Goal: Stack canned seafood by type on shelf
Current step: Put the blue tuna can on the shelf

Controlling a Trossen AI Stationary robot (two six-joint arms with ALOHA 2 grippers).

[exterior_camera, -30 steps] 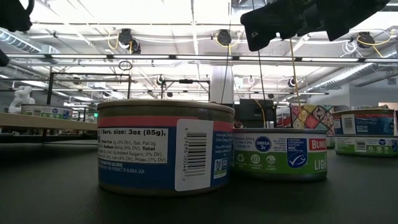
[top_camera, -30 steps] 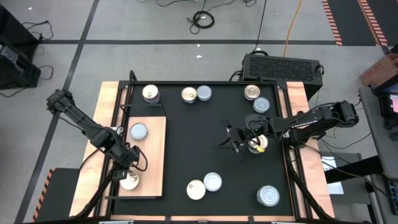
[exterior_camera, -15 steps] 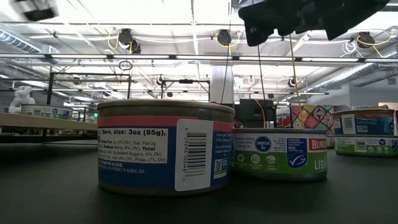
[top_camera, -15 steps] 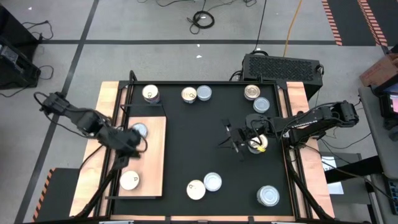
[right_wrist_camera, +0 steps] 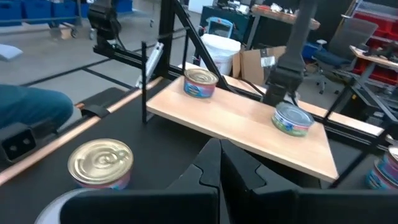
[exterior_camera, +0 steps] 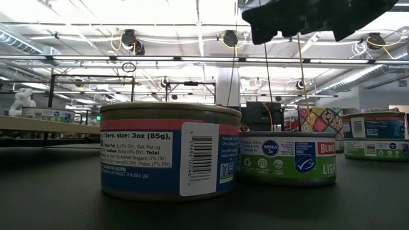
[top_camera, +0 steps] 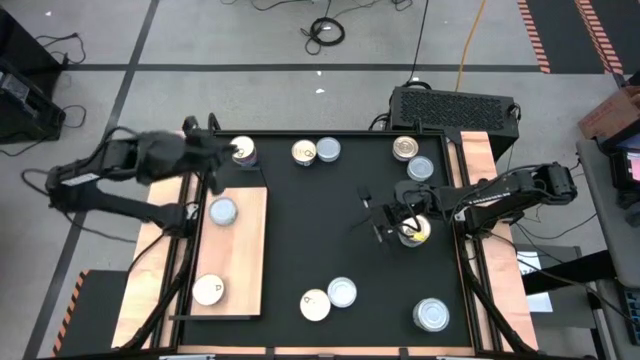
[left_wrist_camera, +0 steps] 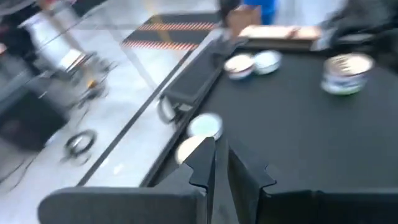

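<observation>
Left gripper (top_camera: 220,150) hangs over the far left corner of the black mat (top_camera: 300,230), its fingers drawn almost together on nothing (the wrist view shows only a thin slit between them), just beside a cream-topped can (top_camera: 241,151) that stands near the mat's far edge. Nearer the front lies the shelf (top_camera: 245,250), a wooden board along the mat's left edge, carrying two cans well apart: a grey-topped can (top_camera: 222,211) near its far end and a pale-topped can (top_camera: 208,290) near its front end, with bare wood between them. Along the far edge stand a pair of cans (top_camera: 315,151) touching, and farther right two more cans (top_camera: 411,158). The middle of the mat is bare. On its right side the right gripper (top_camera: 380,222) is closed on nothing, just beside a can with a yellow mark (top_camera: 413,232). By the front edge sit a front pair (top_camera: 328,299) and, towards the right corner, a single grey-topped can (top_camera: 432,315).
</observation>
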